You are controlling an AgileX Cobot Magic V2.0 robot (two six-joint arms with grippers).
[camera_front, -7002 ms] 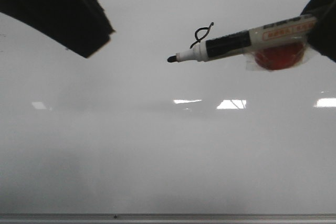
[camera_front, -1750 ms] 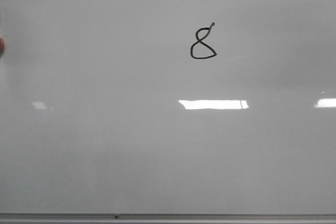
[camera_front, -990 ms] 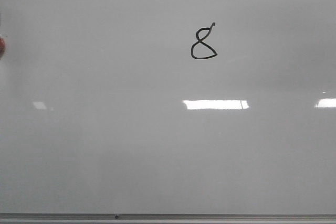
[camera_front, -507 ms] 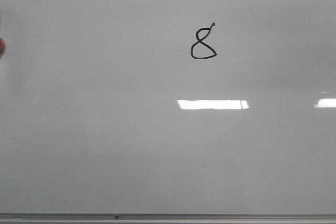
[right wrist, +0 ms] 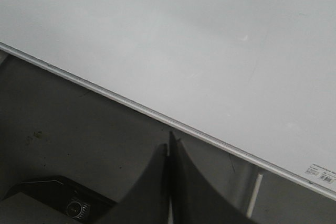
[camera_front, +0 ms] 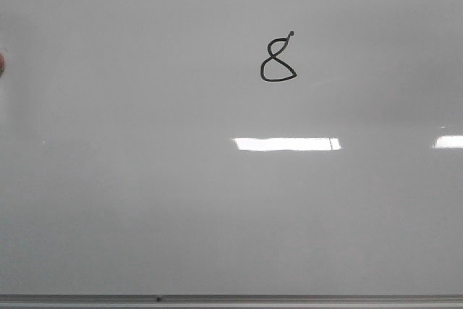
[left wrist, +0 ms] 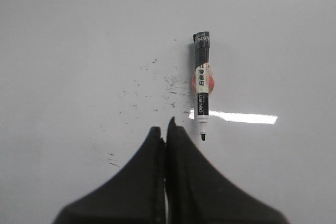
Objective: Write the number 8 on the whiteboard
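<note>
neither end effector visible from the front; only the whiteboard (camera_front: 145,208), glossy pale grey, filling nearly all of that view. drawn on it, up and a little right of centre, the 8 (camera_front: 278,58): thin black line, closed, lower loop running to a point on its right, short tail flicking up from the top. below the 8, well apart, a bright rectangular reflection (camera_front: 286,144), with a second one (camera_front: 448,142) at the right edge. along the bottom, the thin grey metal edge (camera_front: 289,299) with a small dark dot on it. at the far left edge, a sliver of something red (camera_front: 1,64), too little showing to identify.

left wrist view: left end effector (left wrist: 167,129) with dark fingers pressed together, nothing between them. just beyond the tips and slightly to one side, a marker (left wrist: 202,94) lying flat on the whiteboard (left wrist: 68,40), uncapped, black nib pointing toward the fingers but not touching them, white labelled barrel, dark rear end, a red-orange patch behind the barrel's middle. scattered faint dark specks (left wrist: 157,85) on the surface beside the marker. no 8 in this view.

right wrist view: right end effector (right wrist: 169,150) likewise closed, fingers meeting, empty. tips hanging off the whiteboard (right wrist: 184,35), over the dark bench (right wrist: 63,129) beside its metal edge (right wrist: 157,115), which crosses the view on a slant. small white label (right wrist: 321,173) at the whiteboard's corner. dark device with a round knob (right wrist: 77,207) low by the fingers.
</note>
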